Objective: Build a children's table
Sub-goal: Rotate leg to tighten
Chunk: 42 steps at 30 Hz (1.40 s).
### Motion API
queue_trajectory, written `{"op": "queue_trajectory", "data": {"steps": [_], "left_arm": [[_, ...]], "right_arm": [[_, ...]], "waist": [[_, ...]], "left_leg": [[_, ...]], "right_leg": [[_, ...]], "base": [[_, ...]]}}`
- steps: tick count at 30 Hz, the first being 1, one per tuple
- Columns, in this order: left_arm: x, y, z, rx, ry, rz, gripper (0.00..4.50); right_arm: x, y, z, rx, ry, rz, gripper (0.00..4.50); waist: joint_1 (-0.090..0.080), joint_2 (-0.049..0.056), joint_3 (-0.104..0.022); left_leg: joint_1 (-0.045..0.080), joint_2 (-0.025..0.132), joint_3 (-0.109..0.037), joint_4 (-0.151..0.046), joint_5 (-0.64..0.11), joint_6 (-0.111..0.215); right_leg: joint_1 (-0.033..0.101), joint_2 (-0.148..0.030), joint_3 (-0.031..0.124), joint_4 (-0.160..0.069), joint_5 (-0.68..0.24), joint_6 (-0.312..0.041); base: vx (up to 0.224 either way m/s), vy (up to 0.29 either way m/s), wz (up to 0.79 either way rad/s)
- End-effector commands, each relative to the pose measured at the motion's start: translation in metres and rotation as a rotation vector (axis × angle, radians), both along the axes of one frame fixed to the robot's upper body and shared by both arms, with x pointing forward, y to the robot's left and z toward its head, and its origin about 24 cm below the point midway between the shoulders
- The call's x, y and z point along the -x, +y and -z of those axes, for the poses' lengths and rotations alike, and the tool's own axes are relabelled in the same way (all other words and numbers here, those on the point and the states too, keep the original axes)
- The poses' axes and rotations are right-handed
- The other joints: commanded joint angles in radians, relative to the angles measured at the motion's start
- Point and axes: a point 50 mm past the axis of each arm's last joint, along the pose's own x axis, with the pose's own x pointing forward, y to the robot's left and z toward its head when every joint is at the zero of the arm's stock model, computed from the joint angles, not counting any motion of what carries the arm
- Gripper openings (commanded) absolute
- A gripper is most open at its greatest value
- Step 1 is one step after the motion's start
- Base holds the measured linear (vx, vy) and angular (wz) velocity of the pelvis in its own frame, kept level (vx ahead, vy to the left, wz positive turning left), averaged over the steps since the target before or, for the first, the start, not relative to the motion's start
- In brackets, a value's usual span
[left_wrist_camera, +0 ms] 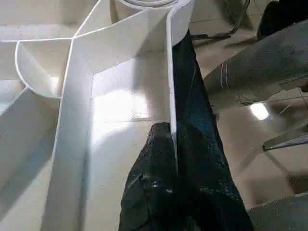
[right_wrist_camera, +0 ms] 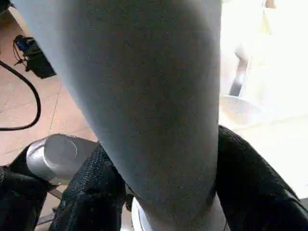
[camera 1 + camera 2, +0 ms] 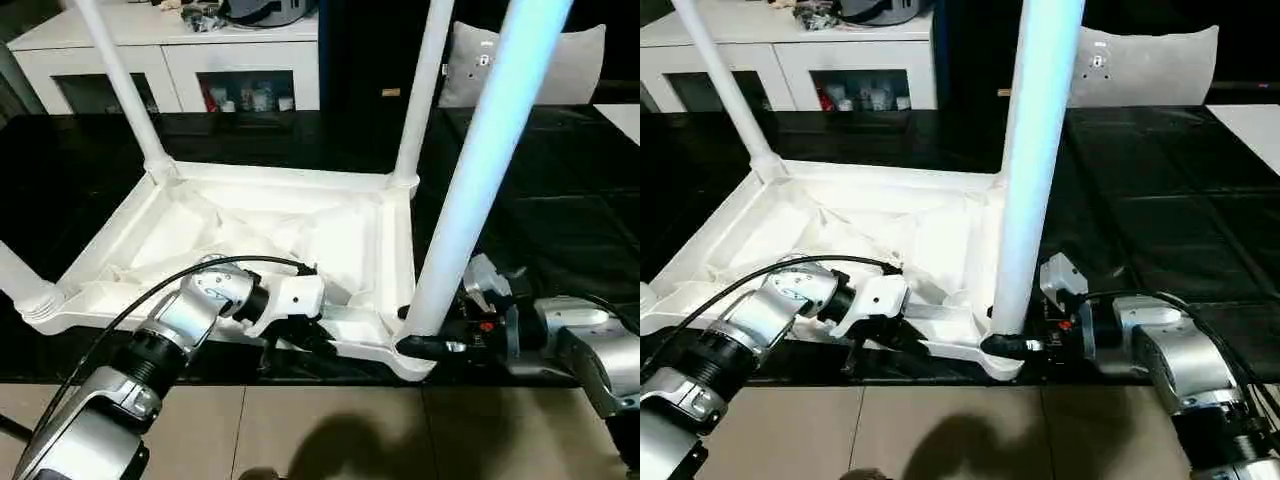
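Note:
The children's table lies upside down on a black surface, its ribbed white top (image 3: 200, 225) facing up. Legs stand in the far-left (image 3: 120, 85), far-right (image 3: 425, 90) and near-left (image 3: 15, 275) corner sockets. A fourth leg (image 3: 480, 170) stands upright in the near-right socket. My right gripper (image 3: 425, 346) is shut on this leg's base; both black fingers (image 2: 91, 192) hug the leg (image 2: 149, 96). My left gripper (image 3: 300, 342) is shut on the top's front rim (image 1: 169, 86), one finger on each side of the thin wall.
A white low cabinet with glass doors (image 3: 170, 60) stands behind, with clutter on top. A white cushion-like object (image 3: 560, 60) sits at the back right. The black surface (image 3: 560, 220) ends just in front of the table top, above tiled floor (image 3: 330, 430).

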Motion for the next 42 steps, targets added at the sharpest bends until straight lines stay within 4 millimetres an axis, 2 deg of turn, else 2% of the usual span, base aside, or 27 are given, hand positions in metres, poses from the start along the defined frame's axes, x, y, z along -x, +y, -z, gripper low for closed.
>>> {"op": "queue_trajectory", "data": {"steps": [1, 3, 4, 6, 7, 8, 10, 11, 12, 13, 17, 19, 20, 21, 23, 25, 26, 27, 29, 31, 33, 37, 39, 40, 42], "left_arm": [[0.002, -0.006, 0.002, 0.009, 0.021, 0.001, 0.0], [0.001, -0.006, 0.001, 0.018, 0.023, -0.007, 0.0], [-0.001, -0.009, 0.0, 0.043, 0.031, -0.053, 0.0], [-0.001, -0.011, -0.001, 0.051, 0.032, -0.072, 0.0], [-0.003, -0.012, -0.001, 0.059, 0.033, -0.1, 0.0], [-0.004, -0.013, -0.001, 0.067, 0.034, -0.121, 0.0], [-0.006, -0.017, -0.002, 0.081, 0.035, -0.171, 0.0], [-0.006, -0.018, -0.002, 0.085, 0.036, -0.188, 0.0], [-0.008, -0.02, -0.002, 0.092, 0.033, -0.22, 0.0], [-0.01, -0.022, -0.002, 0.101, 0.032, -0.257, 0.0], [-0.016, -0.031, -0.004, 0.12, 0.028, -0.406, 0.0], [-0.017, -0.033, -0.003, 0.118, 0.025, -0.441, 0.0], [-0.023, -0.045, -0.005, 0.159, 0.013, -0.591, 0.0], [-0.023, -0.047, -0.005, 0.17, 0.014, -0.613, 0.0], [-0.024, -0.056, -0.007, 0.212, 0.014, -0.677, 0.0], [-0.023, -0.058, -0.007, 0.21, 0.001, -0.661, 0.0], [-0.02, -0.056, -0.005, 0.191, -0.009, -0.626, 0.0], [-0.02, -0.055, -0.005, 0.183, -0.011, -0.618, 0.0], [-0.019, -0.051, -0.005, 0.173, -0.014, -0.613, 0.0], [-0.02, -0.048, -0.004, 0.162, -0.021, -0.614, 0.0], [-0.02, -0.047, -0.004, 0.159, -0.025, -0.617, 0.0], [-0.019, -0.043, -0.004, 0.165, -0.035, -0.583, 0.0], [-0.019, -0.039, -0.003, 0.157, -0.046, -0.553, 0.0], [-0.018, -0.034, -0.002, 0.147, -0.051, -0.518, 0.0], [-0.018, -0.031, -0.002, 0.138, -0.049, -0.502, 0.0]], "right_arm": [[0.007, 0.013, 0.0, -0.072, 0.035, -0.029, 2.18], [0.007, 0.015, 0.0, -0.085, 0.036, -0.019, 2.13], [0.004, 0.024, 0.001, -0.113, 0.03, 0.06, 2.12], [0.002, 0.028, 0.002, -0.115, 0.032, 0.1, 2.12], [0.0, 0.031, 0.004, -0.099, 0.032, 0.137, 2.12], [-0.002, 0.032, 0.007, -0.08, 0.029, 0.171, 2.12], [-0.007, 0.036, 0.012, -0.045, 0.018, 0.258, 2.11], [-0.01, 0.038, 0.014, -0.036, 0.017, 0.289, 2.11], [-0.015, 0.04, 0.016, -0.021, 0.017, 0.36, 2.1], [-0.02, 0.042, 0.019, -0.008, 0.024, 0.428, 2.09], [-0.034, 0.051, 0.025, 0.033, 0.047, 0.651, 2.06], [-0.037, 0.052, 0.026, 0.045, 0.046, 0.692, 2.06], [-0.045, 0.061, 0.03, 0.045, 0.06, 0.814, 2.06], [-0.046, 0.062, 0.03, 0.041, 0.062, 0.833, 2.06], [-0.051, 0.066, 0.032, 0.062, 0.041, 0.903, 2.06], [-0.054, 0.065, 0.031, 0.091, -0.008, 0.922, 2.06], [-0.055, 0.063, 0.03, 0.085, -0.034, 0.922, 2.7], [-0.055, 0.063, 0.03, 0.076, -0.035, 0.924, 2.7], [-0.055, 0.062, 0.028, 0.047, -0.03, 0.919, 2.74], [-0.055, 0.06, 0.025, 0.027, -0.047, 0.899, 3.13], [-0.055, 0.059, 0.024, 0.026, -0.053, 0.899, 3.17], [-0.049, 0.049, 0.021, 0.02, -0.105, 0.805, 3.62], [-0.045, 0.041, 0.019, 0.02, -0.129, 0.748, 3.66], [-0.04, 0.031, 0.014, 0.032, -0.173, 0.678, 3.66], [-0.038, 0.025, 0.011, 0.041, -0.192, 0.643, 3.95]], "waist": [[-0.004, -0.022, -0.073], [-0.003, -0.023, -0.072], [-0.004, -0.017, -0.072], [-0.008, -0.019, -0.07], [-0.017, -0.018, -0.066], [-0.019, -0.018, -0.065], [-0.038, -0.016, -0.056], [-0.043, -0.013, -0.056], [-0.049, -0.015, -0.056], [-0.068, -0.016, -0.055], [-0.103, -0.011, -0.055], [-0.118, -0.011, -0.057], [-0.12, -0.009, -0.058], [-0.129, -0.006, -0.055], [-0.132, -0.009, -0.06], [-0.132, -0.011, -0.063], [-0.13, -0.01, -0.064], [-0.128, -0.005, -0.065], [-0.126, -0.009, -0.068], [-0.122, -0.008, -0.07], [-0.12, -0.006, -0.07], [-0.113, -0.006, -0.073], [-0.108, -0.008, -0.073], [-0.104, -0.011, -0.073], [-0.099, -0.01, -0.072]], "left_leg": [[0.0, 0.036, 0.003, -0.068, -0.136, 0.075], [0.0, 0.035, 0.004, -0.069, -0.141, 0.074], [0.001, 0.035, 0.003, -0.07, -0.147, 0.07], [-0.002, 0.033, 0.002, -0.072, -0.152, 0.063], [0.0, 0.028, 0.002, -0.075, -0.177, 0.048], [0.0, 0.026, 0.002, -0.075, -0.188, 0.043], [0.009, 0.018, 0.002, -0.076, -0.253, 0.02], [0.009, 0.016, 0.0, -0.076, -0.266, 0.015], [0.008, 0.014, -0.001, -0.076, -0.274, 0.012], [0.01, 0.01, -0.003, -0.074, -0.289, 0.005], [0.01, 0.005, -0.009, -0.073, -0.318, 0.008], [0.012, 0.005, -0.009, -0.073, -0.312, 0.015], [0.009, 0.007, -0.01, -0.075, -0.309, 0.017], [0.011, 0.01, -0.01, -0.077, -0.321, 0.017], [0.013, 0.007, -0.009, -0.076, -0.308, 0.021], [0.003, 0.01, -0.01, -0.081, -0.282, 0.037], [0.003, 0.01, -0.009, -0.08, -0.275, 0.041], [0.0, 0.009, -0.008, -0.08, -0.257, 0.051], [-0.004, 0.01, -0.006, -0.079, -0.219, 0.061], [-0.005, 0.013, -0.004, -0.078, -0.179, 0.069], [-0.003, 0.015, -0.003, -0.077, -0.164, 0.073], [-0.005, 0.018, -0.003, -0.076, -0.141, 0.082], [-0.003, 0.019, -0.002, -0.075, -0.145, 0.09], [-0.004, 0.019, 0.0, -0.074, -0.145, 0.096], [-0.003, 0.02, 0.0, -0.075, -0.15, 0.099]], "right_leg": [[0.063, -0.053, 0.06, -0.062, -0.324, -0.144], [0.063, -0.053, 0.06, -0.066, -0.339, -0.137], [0.062, -0.053, 0.059, -0.067, -0.347, -0.134], [0.063, -0.053, 0.057, -0.068, -0.359, -0.129], [0.064, -0.051, 0.054, -0.078, -0.413, -0.104], [0.063, -0.051, 0.052, -0.08, -0.438, -0.095], [0.057, -0.05, 0.042, -0.1, -0.557, -0.053], [0.059, -0.05, 0.038, -0.103, -0.578, -0.041], [0.061, -0.049, 0.035, -0.107, -0.59, -0.028], [0.058, -0.045, 0.029, -0.113, -0.604, -0.012], [0.06, -0.043, 0.017, -0.124, -0.617, 0.006], [0.06, -0.044, 0.017, -0.126, -0.592, -0.003], [0.063, -0.043, 0.019, -0.12, -0.572, -0.009], [0.058, -0.042, 0.016, -0.123, -0.568, -0.022], [0.06, -0.044, 0.022, -0.12, -0.537, -0.037], [0.065, -0.044, 0.031, -0.111, -0.485, -0.048], [0.065, -0.046, 0.033, -0.109, -0.477, -0.052], [0.067, -0.047, 0.037, -0.104, -0.453, -0.063], [0.07, -0.047, 0.042, -0.099, -0.406, -0.082], [0.073, -0.047, 0.045, -0.089, -0.352, -0.111], [0.072, -0.045, 0.047, -0.085, -0.328, -0.122], [0.075, -0.044, 0.051, -0.075, -0.268, -0.144], [0.076, -0.045, 0.051, -0.075, -0.264, -0.146], [0.077, -0.045, 0.052, -0.075, -0.264, -0.147], [0.077, -0.046, 0.052, -0.075, -0.277, -0.146]], "base": [[0.0, 0.0, 0.0], [0.0, 0.0, 0.0], [0.0, 0.0, 0.0], [0.0, 0.0, 0.0], [0.0, 0.0, 0.0], [0.0, 0.0, 0.0], [0.0, 0.0, 0.0], [0.0, 0.0, 0.0], [0.0, 0.0, 0.0], [0.0, 0.0, 0.0], [0.0, 0.0, 0.0], [0.0, 0.0, 0.0], [0.0, 0.0, 0.0], [0.0, 0.0, 0.0], [0.0, 0.0, 0.0], [0.0, 0.0, 0.0], [0.0, 0.0, 0.0], [0.0, 0.0, 0.0], [0.0, 0.0, 0.0], [0.0, 0.0, 0.0], [0.0, 0.0, 0.0], [0.0, 0.0, 0.0], [0.0, 0.0, 0.0], [0.0, 0.0, 0.0], [0.0, 0.0, 0.0]]}}
